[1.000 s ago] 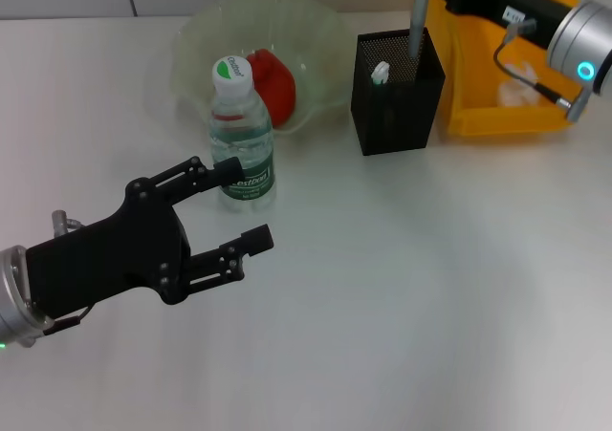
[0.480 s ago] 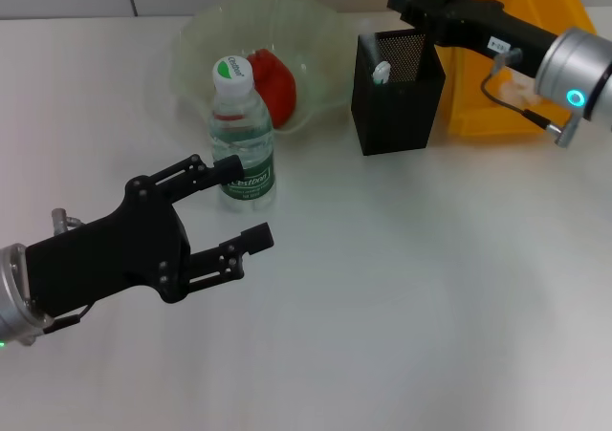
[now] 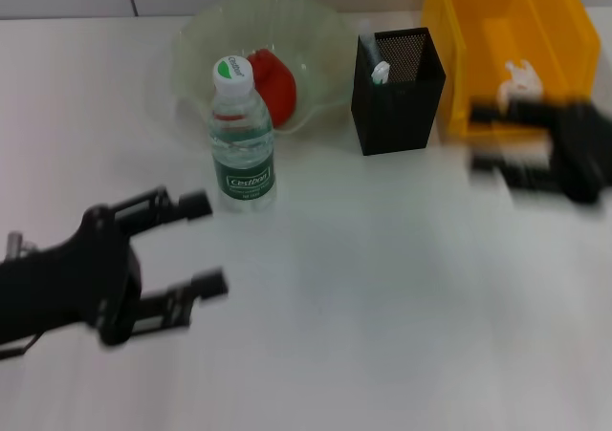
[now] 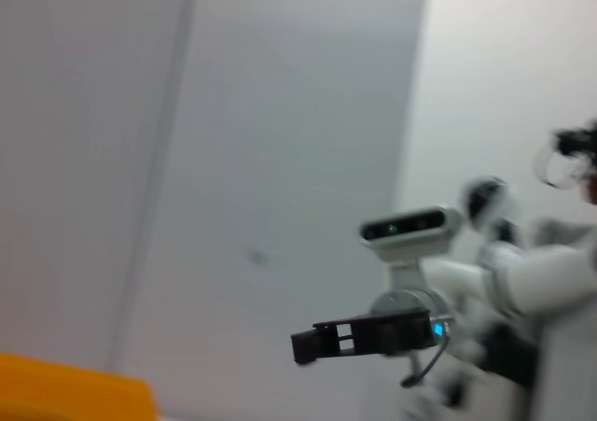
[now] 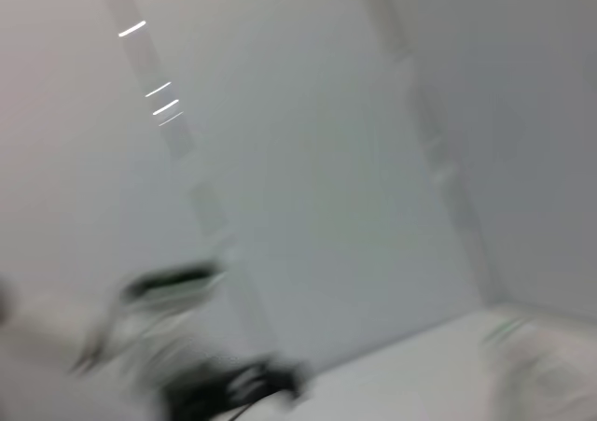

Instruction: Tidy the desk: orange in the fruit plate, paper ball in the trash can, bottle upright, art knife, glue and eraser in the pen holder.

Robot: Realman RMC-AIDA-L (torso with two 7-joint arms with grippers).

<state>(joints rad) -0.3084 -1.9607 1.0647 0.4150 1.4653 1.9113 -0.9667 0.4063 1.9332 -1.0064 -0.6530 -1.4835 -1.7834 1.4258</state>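
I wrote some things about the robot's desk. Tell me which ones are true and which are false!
1. The bottle stands upright. True.
2. The pen holder is yellow. False: it is black mesh; the bin beside it is yellow.
3. The left gripper is open and holds nothing. True.
4. The bottle lies inside the fruit plate. False: it stands on the desk in front of it.
5. A red fruit sits in the fruit plate. True.

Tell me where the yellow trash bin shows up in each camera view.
Head view: the yellow trash bin sits at the upper right, just beside the black mesh pen holder.
Left wrist view: only a yellow corner shows at the lower left edge, likely the bin.
Right wrist view: not in it.
Shared landmark: that yellow bin itself.
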